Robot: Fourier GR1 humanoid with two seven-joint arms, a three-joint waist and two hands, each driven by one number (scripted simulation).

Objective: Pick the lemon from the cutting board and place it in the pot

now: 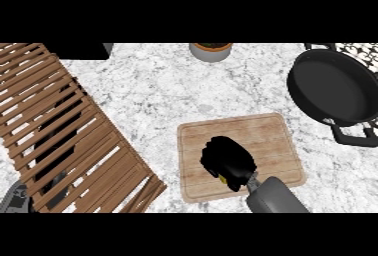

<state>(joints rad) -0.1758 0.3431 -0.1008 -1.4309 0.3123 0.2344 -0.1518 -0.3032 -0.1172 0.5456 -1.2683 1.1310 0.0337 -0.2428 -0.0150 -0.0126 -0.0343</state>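
My right hand (227, 161) is curled over the lemon (221, 176), a yellow sliver under my fingers at the cutting board's (275, 131) near edge. Lifting, it could squirt free from so little purchase. The pot (330, 90) waits at the counter's far right corner.

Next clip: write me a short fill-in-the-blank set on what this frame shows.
1. The right robot hand is curled over the lemon on the ____.
2. The black pot sits on the counter to the ____ of the board.
3. The pot holds ____.

Missing words: cutting board; right; nothing
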